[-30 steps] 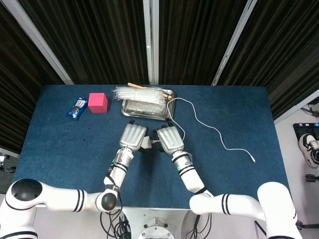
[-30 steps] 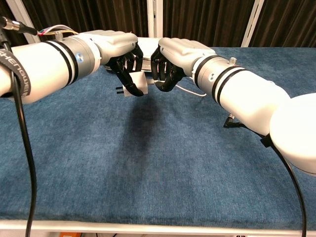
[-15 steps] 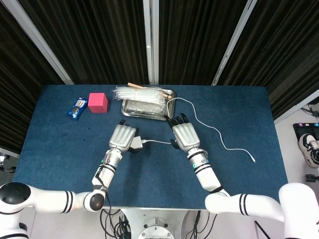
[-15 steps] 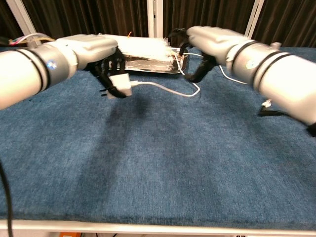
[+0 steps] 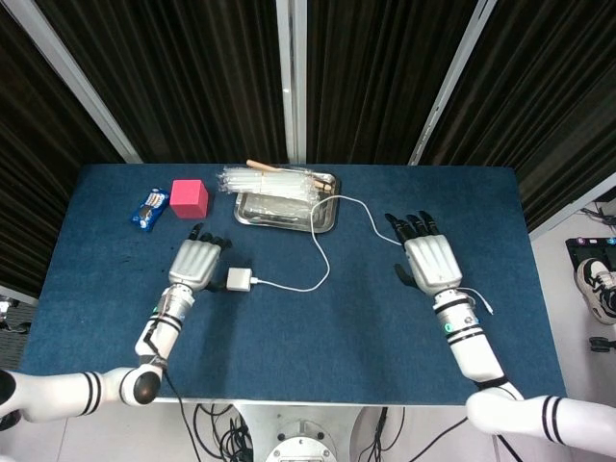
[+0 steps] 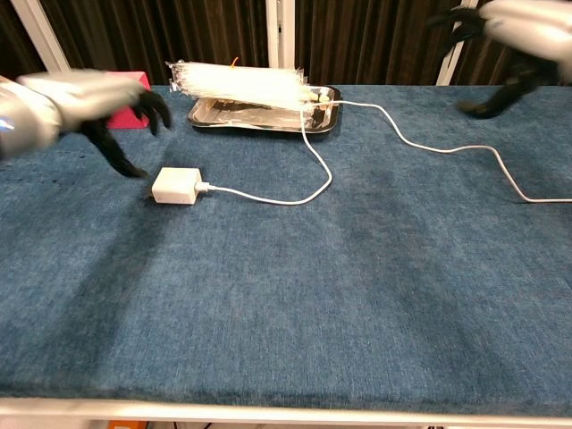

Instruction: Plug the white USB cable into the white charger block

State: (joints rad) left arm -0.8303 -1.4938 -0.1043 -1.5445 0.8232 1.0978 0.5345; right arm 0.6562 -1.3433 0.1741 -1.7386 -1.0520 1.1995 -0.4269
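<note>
The white charger block (image 5: 239, 279) (image 6: 176, 186) lies flat on the blue table. The white USB cable (image 5: 319, 248) (image 6: 313, 161) is plugged into its right side, loops up past the tray and trails off to the right. My left hand (image 5: 195, 262) (image 6: 85, 98) hovers just left of the block with fingers spread, holding nothing. My right hand (image 5: 429, 263) (image 6: 509, 27) is far to the right, fingers spread and empty, beside the cable's far end (image 5: 484, 302).
A metal tray (image 5: 252, 210) (image 6: 207, 114) with a clear bag of sticks (image 5: 274, 180) stands at the back centre. A pink cube (image 5: 190, 197) and a blue snack packet (image 5: 148, 208) lie at the back left.
Both hands have let go and drawn apart, left hand leftward, right hand far to the right. The charger block, with the cable plugged in, now lies on the table.
</note>
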